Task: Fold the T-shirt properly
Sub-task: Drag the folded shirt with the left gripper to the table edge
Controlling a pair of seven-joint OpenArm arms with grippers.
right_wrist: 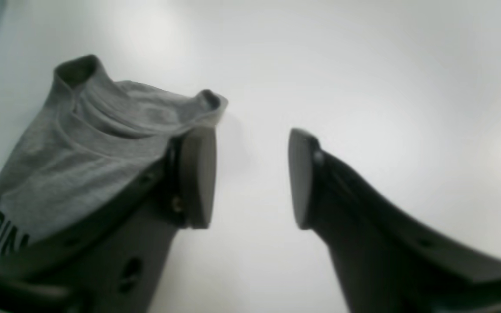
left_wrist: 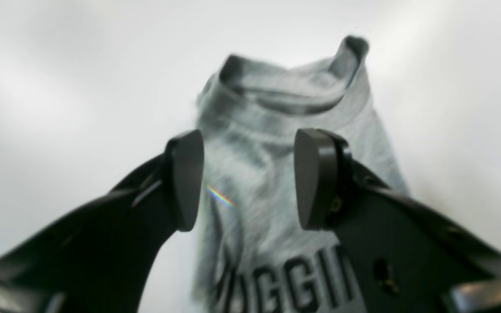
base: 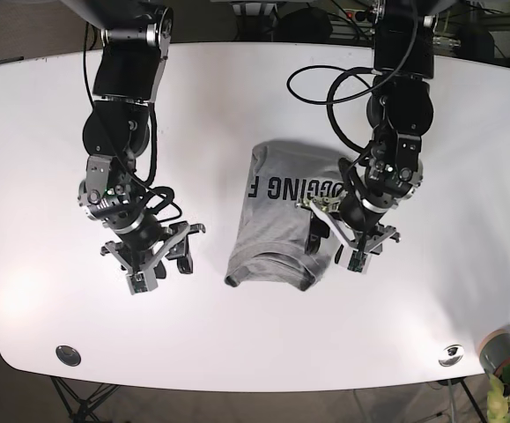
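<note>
The heather-grey T-shirt (base: 277, 220) lies on the white table (base: 237, 97), folded into a narrow shape with black lettering face up. In the left wrist view the T-shirt (left_wrist: 276, 87) lies under and beyond the gripper, with the rumpled neck end farthest away. My left gripper (left_wrist: 250, 180) is open and empty, well above the shirt; in the base view the left gripper (base: 334, 242) sits at the shirt's right edge. My right gripper (right_wrist: 249, 178) is open and empty over bare table, with the shirt (right_wrist: 81, 152) to its left. In the base view the right gripper (base: 162, 269) is apart from the shirt.
Two small round metal discs (base: 68, 355) (base: 451, 353) sit near the table's front edge. A pot with a plant (base: 501, 357) stands off the front right corner. Black cables (base: 325, 88) hang by the left arm.
</note>
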